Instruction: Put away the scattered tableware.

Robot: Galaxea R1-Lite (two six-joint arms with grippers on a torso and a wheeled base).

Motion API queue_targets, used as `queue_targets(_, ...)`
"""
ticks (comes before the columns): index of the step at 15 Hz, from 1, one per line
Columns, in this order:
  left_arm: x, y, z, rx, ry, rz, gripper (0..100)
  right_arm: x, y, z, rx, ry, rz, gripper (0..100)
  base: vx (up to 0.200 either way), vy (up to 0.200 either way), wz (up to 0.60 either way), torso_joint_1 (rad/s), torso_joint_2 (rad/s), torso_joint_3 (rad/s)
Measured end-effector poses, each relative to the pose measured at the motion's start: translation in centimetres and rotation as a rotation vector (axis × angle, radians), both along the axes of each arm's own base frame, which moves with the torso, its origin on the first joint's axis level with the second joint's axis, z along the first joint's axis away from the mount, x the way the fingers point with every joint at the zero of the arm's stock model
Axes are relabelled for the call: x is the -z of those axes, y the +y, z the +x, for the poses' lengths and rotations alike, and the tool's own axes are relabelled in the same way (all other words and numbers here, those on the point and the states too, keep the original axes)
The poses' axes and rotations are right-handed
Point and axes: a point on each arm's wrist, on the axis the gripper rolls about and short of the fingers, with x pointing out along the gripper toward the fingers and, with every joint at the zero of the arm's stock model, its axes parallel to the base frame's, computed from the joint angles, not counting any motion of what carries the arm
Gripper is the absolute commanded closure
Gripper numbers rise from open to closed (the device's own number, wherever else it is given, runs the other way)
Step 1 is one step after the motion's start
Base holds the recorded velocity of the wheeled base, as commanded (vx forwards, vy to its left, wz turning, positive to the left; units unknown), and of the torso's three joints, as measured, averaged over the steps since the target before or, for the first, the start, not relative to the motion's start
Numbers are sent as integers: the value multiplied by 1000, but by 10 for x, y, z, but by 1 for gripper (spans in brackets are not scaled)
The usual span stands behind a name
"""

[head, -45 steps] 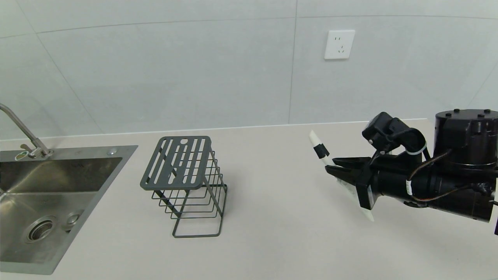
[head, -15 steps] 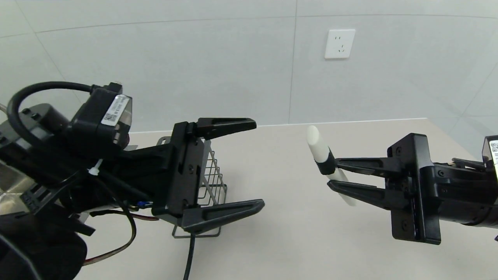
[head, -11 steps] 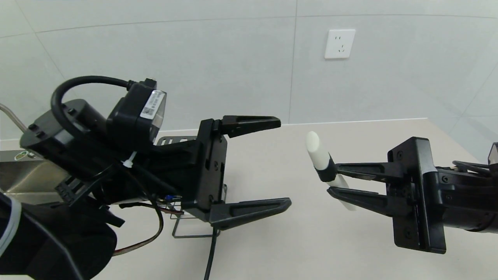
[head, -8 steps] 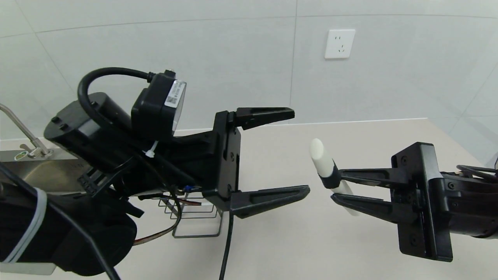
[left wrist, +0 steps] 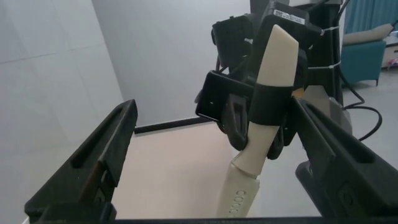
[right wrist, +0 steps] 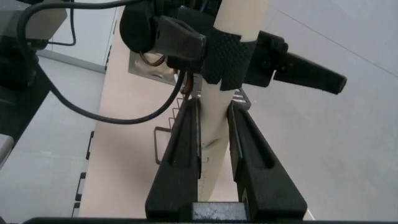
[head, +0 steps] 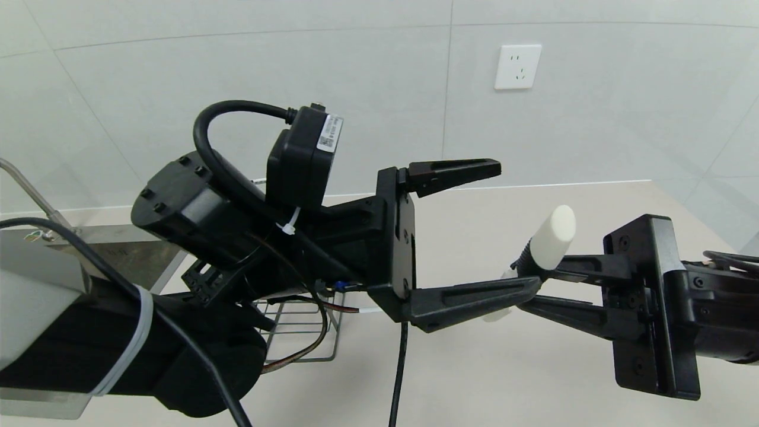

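Likely handover: right end effector [head: 526, 286] clenched on white utensil [head: 551, 237]; left end effector [head: 516, 225] spread wide, should clamp it next

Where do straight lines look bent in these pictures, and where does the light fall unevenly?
Head view: the wall tile joints curve into arcs, a wide-lens effect; light on the counter is even. Left wrist view: the white utensil is bright, the left gripper dark. Right wrist view: held in the right gripper, the utensil looks dimmer low down.
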Motion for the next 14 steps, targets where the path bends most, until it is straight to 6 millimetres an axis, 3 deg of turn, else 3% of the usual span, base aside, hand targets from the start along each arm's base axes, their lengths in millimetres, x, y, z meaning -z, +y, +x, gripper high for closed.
queue_targets(14,7,2,-2,-2,6,6,0,4,-3,16,53,26,-12,100,0,0,0,0,0,0)
